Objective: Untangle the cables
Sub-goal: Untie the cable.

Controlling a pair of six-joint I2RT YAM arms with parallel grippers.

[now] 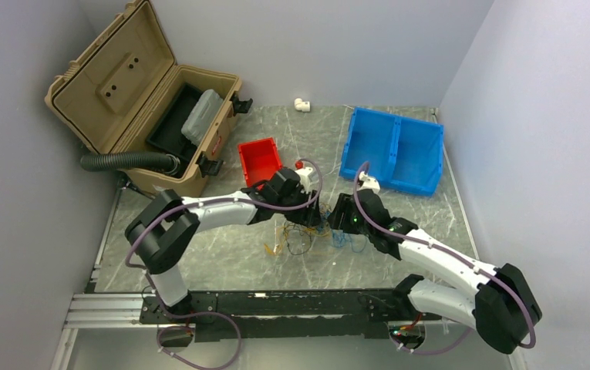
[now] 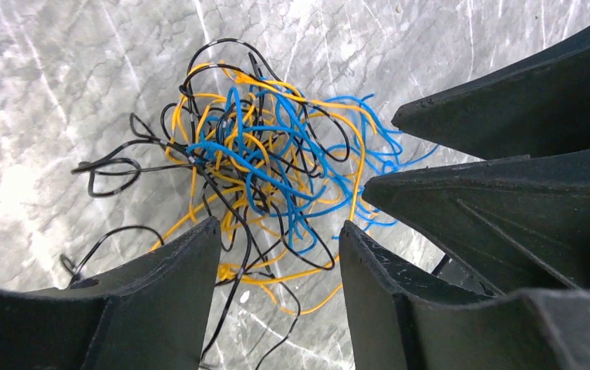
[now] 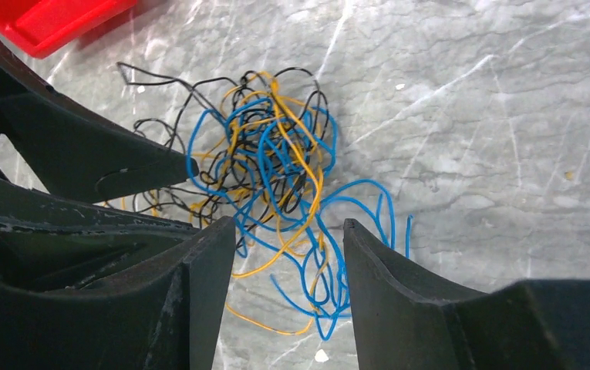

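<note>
The cables (image 2: 264, 166) sit in one ball right between the left pincer (image 2: 280, 227) and right pincer (image 3: 289, 223). Both are apart, strands between their tips.

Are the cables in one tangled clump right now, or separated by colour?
One tangled clump. In both wrist views the cables loop through each other, blue, orange-yellow and black mixed, on the table; no colour lies apart.

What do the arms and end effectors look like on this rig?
The left arm and right arm have white link shells with bulky black joint housings. A purplish-grey cable loops outside along each. The left end effector and right end effector have matte black wedge fingers, slightly scuffed; no markings visible.
</note>
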